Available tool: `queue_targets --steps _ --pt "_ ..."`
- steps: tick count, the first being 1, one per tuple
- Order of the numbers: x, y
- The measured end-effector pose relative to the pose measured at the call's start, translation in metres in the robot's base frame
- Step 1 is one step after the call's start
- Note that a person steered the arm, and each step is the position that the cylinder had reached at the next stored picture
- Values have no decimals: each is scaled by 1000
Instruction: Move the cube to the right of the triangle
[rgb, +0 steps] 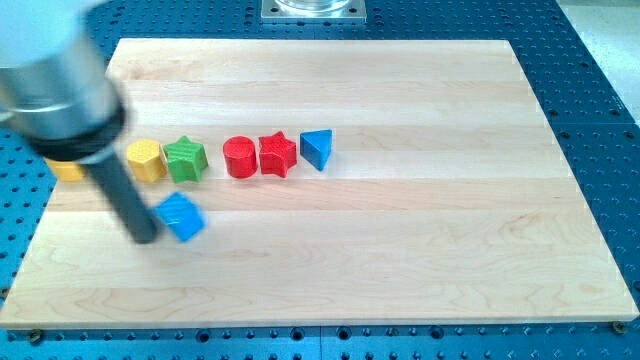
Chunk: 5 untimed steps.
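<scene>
The blue cube (182, 216) lies on the wooden board (400, 250) at the lower left. The blue triangle (316, 149) lies near the board's middle, up and to the right of the cube. My tip (146, 238) rests on the board just left of the cube, touching or nearly touching its left side. The rod rises up and left to a blurred grey cylinder (60, 95).
A row of blocks lies left of the triangle: a red star (278, 154), a red cylinder (240, 158), a green star (185, 159) and a yellow hexagon (146, 160). Another yellow block (68, 170) is partly hidden behind the rod. A blue perforated table (600, 120) surrounds the board.
</scene>
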<state>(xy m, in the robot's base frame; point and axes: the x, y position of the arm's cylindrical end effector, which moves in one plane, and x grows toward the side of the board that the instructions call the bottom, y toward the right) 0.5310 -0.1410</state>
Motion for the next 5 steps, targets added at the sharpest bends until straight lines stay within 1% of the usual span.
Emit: queue_targets --steps 1,2,3,4,5 --pt "1 97" --pt "-14 59" --pt "-15 116" --pt "-22 188" --pt "-33 197"
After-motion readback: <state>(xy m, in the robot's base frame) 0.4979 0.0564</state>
